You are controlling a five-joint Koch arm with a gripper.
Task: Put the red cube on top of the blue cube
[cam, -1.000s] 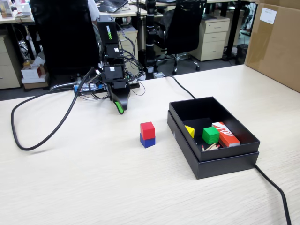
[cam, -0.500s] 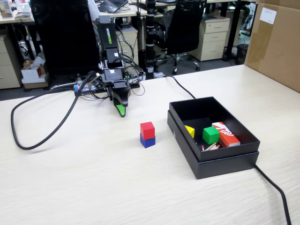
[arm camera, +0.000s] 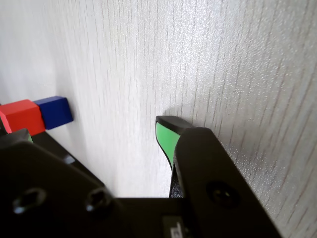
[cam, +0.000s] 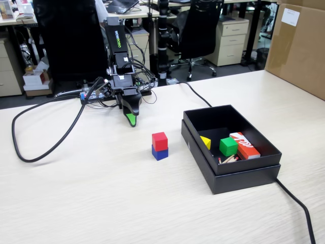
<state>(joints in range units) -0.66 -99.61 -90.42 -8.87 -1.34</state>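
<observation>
The gripper hangs low over the pale wood-grain surface, tip pointing down, with nothing held in it. In the fixed view its two jaws line up into one dark wedge with a green pad, and in the wrist view only one green-lined tip shows clearly, so whether it is parted or closed cannot be told.

The red cube sits squarely on top of the blue cube, the two touching face to face. In the fixed view the stack stands on the surface right of the gripper and nearer the camera, clearly apart from it. In the wrist view (which lies on its side) the same pair appears at the left edge, red cube pressed against blue cube, beyond the gripper's dark body.

Farther from the gripper, past the stack, a black open box rests on the surface. It holds a green cube, a yellow piece, a red-orange and white box and a few thin sticks. A thick black cable loops across the surface on the gripper's other side.
</observation>
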